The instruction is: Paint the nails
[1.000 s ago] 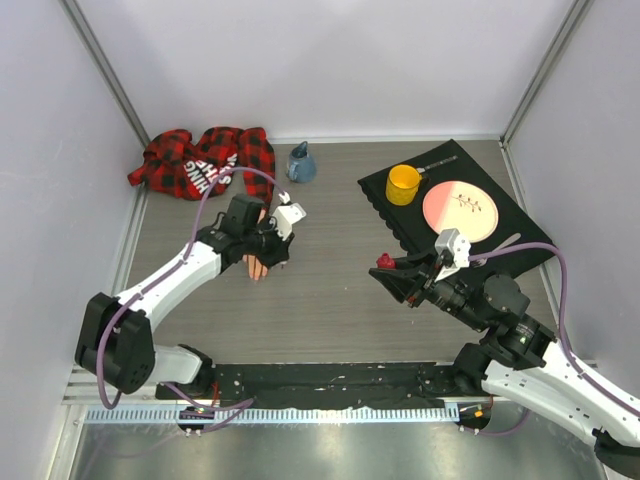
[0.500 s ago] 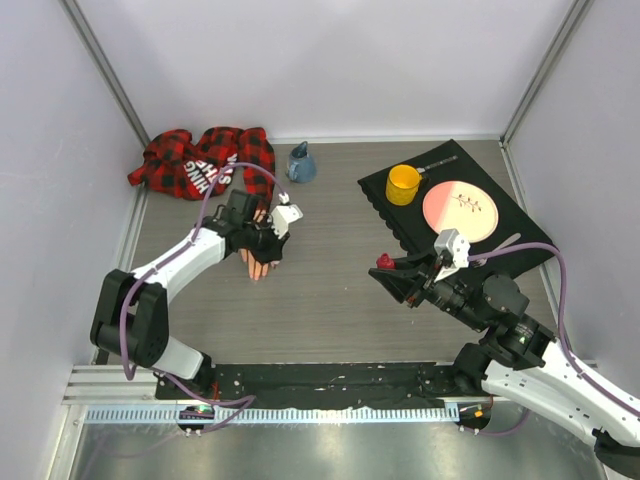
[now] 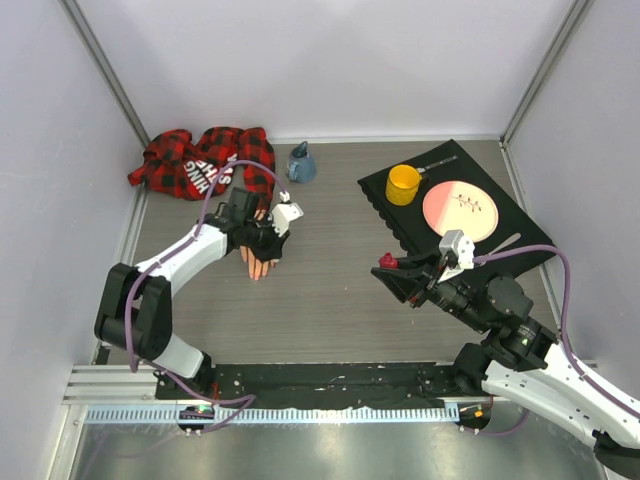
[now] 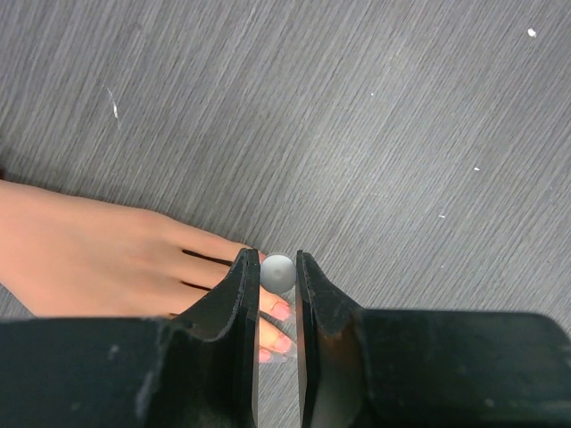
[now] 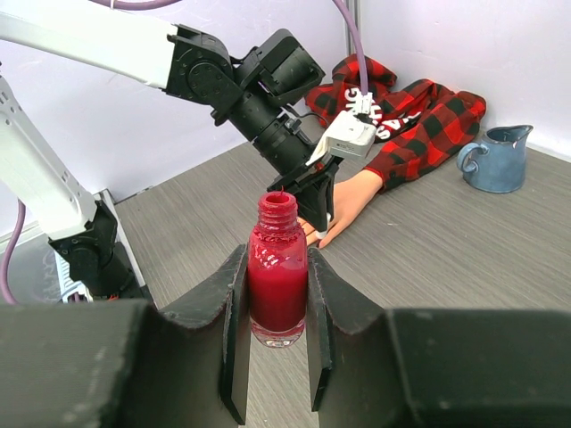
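Two grippers, both closed on something. At left, left gripper [image 3: 272,240] low over mannequin hand [image 3: 258,265], jaws pinched on small grey round piece [image 4: 277,272], directly above the nails [image 4: 279,310] at the pink fingertips; plaid sleeve [image 3: 200,160] behind, near back wall. At right, right gripper [image 5: 277,252] well apart from the hand, jaws clamped on open-necked red polish bottle [image 5: 277,267].

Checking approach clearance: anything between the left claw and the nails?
Nothing visible. The left claw, shut on a small grey round piece, sits right over the fingertips of the mannequin hand, with the nails showing between its fingers. The right claw holds the open polish bottle well off to the right.
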Controlling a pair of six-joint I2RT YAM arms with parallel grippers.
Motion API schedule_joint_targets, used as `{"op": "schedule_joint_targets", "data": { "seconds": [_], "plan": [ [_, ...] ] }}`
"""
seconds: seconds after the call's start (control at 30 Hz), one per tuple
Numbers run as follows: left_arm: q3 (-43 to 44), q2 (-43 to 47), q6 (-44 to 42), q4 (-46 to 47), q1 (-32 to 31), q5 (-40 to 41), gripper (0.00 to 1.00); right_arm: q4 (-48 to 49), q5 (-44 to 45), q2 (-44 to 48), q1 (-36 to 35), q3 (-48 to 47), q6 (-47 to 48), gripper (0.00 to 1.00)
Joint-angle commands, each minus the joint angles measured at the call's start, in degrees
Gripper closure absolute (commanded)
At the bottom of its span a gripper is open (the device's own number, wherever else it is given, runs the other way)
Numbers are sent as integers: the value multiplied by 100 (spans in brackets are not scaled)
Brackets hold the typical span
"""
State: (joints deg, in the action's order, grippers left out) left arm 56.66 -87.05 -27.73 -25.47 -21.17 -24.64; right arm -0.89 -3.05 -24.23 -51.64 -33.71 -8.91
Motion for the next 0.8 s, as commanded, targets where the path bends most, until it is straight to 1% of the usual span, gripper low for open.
{"op": "schedule_joint_targets", "data": {
  "seconds": [0.0,0.77],
  "plan": [
    [196,-93,-110,166,69,-5,100,335,94,32,-4,23,73,99],
    [222,-234,-57,315,148,65,100,335,76,-3,-4,23,73,99]
  ]
}}
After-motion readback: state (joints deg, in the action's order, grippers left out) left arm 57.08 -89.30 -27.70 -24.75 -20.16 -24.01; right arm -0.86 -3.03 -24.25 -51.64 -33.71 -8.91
